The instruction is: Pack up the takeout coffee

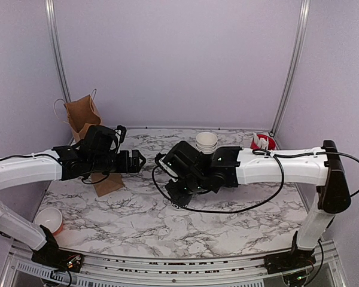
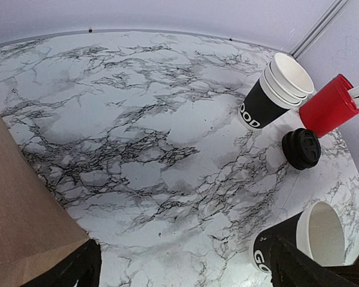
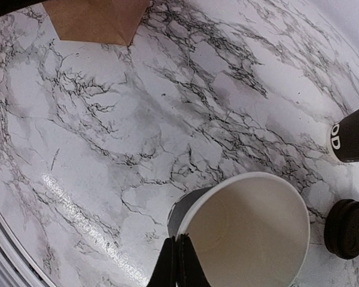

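1. Lilac walls, marble worktop [image 1: 137, 221]; brown paper bag [image 1: 84, 116] stands at the back left.
2. Takeout cup [image 3: 245, 233] is held just above mid-worktop, upright and open, white inside and empty. It is well apart from the bag.
3. Its black lid [image 2: 301, 148] is off and lies flat just beside the red cup [image 2: 329, 104], near the stack of cups [image 2: 275, 89].
4. Right end effector [image 3: 178, 251] is pressed together at the cup's rim and looks to be pinching the paper wall.
5. Left end effector [image 1: 136, 160] is spread wide and empty, next to the bag.
6. Handling guess: the cup is light with a thin wall that is easy to crush. The rolled rim is the stiffest place to grip.
7. The lid is stiff, flat and probably slick; best taken by its edge.
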Tool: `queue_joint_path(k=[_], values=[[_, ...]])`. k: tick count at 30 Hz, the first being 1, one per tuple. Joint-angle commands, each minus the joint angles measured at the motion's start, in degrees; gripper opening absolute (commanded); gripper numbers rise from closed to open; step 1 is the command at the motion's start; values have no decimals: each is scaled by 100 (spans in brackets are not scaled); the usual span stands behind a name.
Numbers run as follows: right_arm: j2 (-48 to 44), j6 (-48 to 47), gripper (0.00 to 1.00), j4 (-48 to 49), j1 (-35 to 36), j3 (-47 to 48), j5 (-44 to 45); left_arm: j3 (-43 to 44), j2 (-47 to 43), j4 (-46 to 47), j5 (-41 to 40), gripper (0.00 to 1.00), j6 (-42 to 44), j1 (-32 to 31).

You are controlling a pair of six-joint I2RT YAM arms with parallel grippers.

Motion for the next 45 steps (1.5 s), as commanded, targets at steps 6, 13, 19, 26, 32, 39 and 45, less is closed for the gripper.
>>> queue_joint_path(k=[6, 13, 19, 26, 32, 39, 45], values=[[59, 448, 0, 263, 206, -119, -212, 127, -44, -161, -6, 99, 2, 38], [205, 432, 0, 217, 328, -91, -167, 117, -44, -126, 34, 99, 17, 38], [252, 385, 0, 224, 340, -102, -205, 126, -53, -78, 56, 99, -6, 38], [315, 400, 0, 197, 340, -85, -275, 125, -44, -51, 70, 99, -9, 38], [331, 387, 1, 158, 335, -36, -292, 126, -35, -25, 95, 99, -13, 38], [314, 418, 11, 59, 340, 34, -302, 103, -52, -22, 106, 99, -16, 38], [203, 438, 21, -6, 339, 132, -298, 96, -52, -5, 122, 99, -31, 38]])
